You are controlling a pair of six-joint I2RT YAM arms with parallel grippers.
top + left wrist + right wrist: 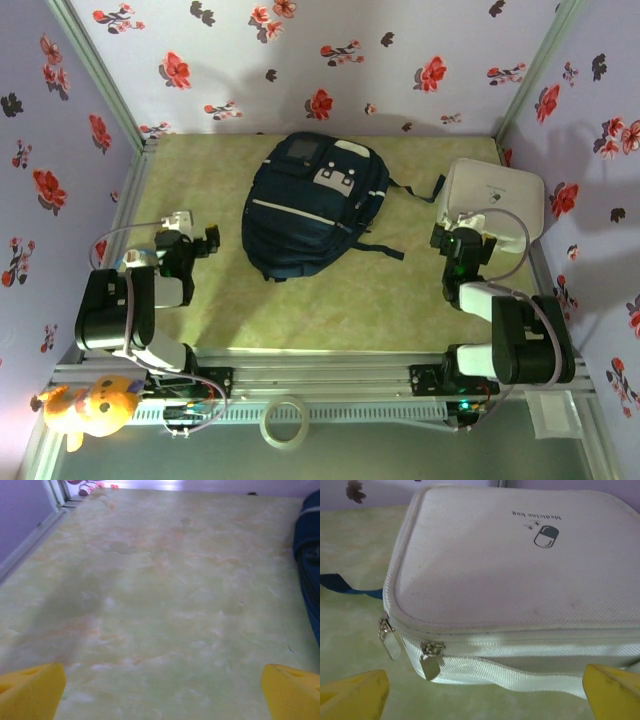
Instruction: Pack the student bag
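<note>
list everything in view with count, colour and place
student bag: one, navy blue with white patches, lying mid-table toward the back
medicine bag: one, white, back right of the table, right in front of the right tool
plush toy: one, orange and yellow, near left corner, off the table
tape roll: one, pale ring, by the near rail
table: one, pale green marbled
walls: lilac with red flowers, three sides
left tool: one, yellow fingers, open over bare table
right tool: one, yellow fingers, open

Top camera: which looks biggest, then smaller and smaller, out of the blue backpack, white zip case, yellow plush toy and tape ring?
1. large navy-blue fabric backpack
2. white rounded-square fabric zip case
3. yellow-orange plush toy
4. pale round tape ring
</note>
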